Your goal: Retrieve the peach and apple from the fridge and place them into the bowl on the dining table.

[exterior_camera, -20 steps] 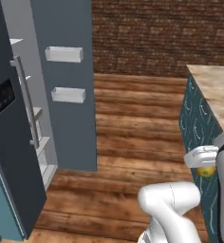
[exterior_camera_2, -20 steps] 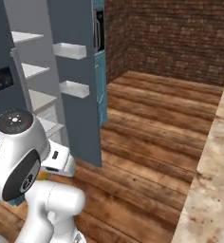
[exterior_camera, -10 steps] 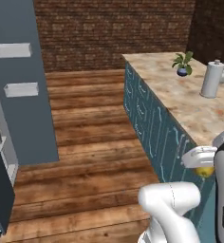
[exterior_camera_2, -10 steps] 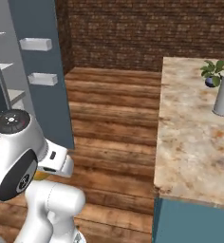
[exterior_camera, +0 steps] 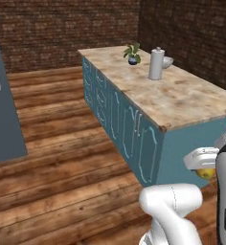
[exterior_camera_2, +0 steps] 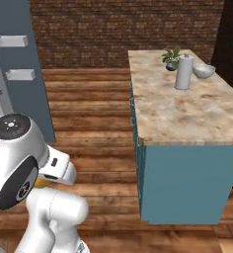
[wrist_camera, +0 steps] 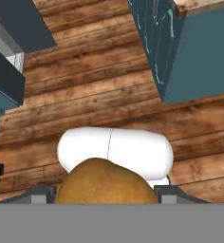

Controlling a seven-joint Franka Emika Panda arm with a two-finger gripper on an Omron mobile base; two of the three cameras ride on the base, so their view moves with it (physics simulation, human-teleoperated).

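We log the two dark fingers (wrist_camera: 104, 201) closed on a rounded orange-brown fruit (wrist_camera: 103, 182), which sits low between them in the hand view; whether it is the peach or the apple we cannot tell from its colour alone. A yellow sliver of the same fruit peeks out beside the white arm in both base views. The round pale grey-white speckled bowl (exterior_camera_2: 204, 71) stands at the far end of the long beige-brown marbled counter on its teal base (exterior_camera_2: 187, 113), just beside a white cylinder canister (exterior_camera_2: 183, 72) and a small potted plant in a blue pot (exterior_camera_2: 172, 59). We judge the step in hand to be the carry to the bowl. To do it well, the base should close on the far end, alongside the counter's long side, and the arm should lift the fruit above the stone edge before swinging in (the near corner is the likeliest thing to catch). The canister stands between us and the bowl, so we would approach from above. The wooden plank floor (exterior_camera: 62, 158) alongside is open, and the dark slate-grey fridge door (exterior_camera_2: 19, 59) stands well apart.
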